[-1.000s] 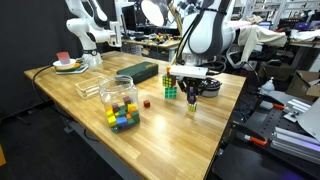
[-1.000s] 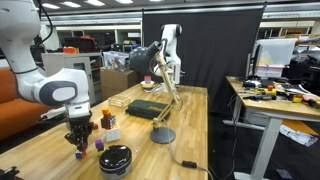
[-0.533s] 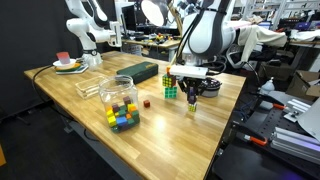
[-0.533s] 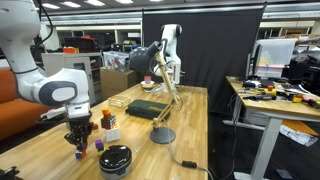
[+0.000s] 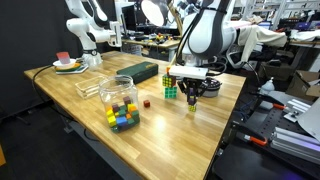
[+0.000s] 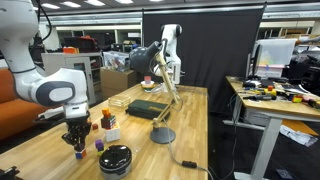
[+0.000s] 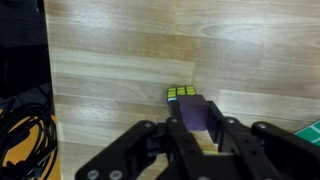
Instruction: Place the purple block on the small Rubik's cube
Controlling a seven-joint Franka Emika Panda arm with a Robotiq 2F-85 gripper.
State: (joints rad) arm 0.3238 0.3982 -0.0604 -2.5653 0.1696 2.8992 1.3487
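Gripper [image 7: 196, 126] clamping purple block [image 7: 195, 110] btwn fingers. Small Rubik's cube [image 7: 182, 95] sitting on wood table [image 7: 120, 70] just beyond block, yellow/green face showing; contact w/ block unclear. Larger Rubik's cube [image 5: 171, 90] standing near.

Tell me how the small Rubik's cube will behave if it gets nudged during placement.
The small Rubik's cube looks tiny and rests on the smooth wooden table, so a light nudge probably slides it. Flat faces make rolling unlikely. It seems no wider than the purple block in the gripper, leaving little margin on top.
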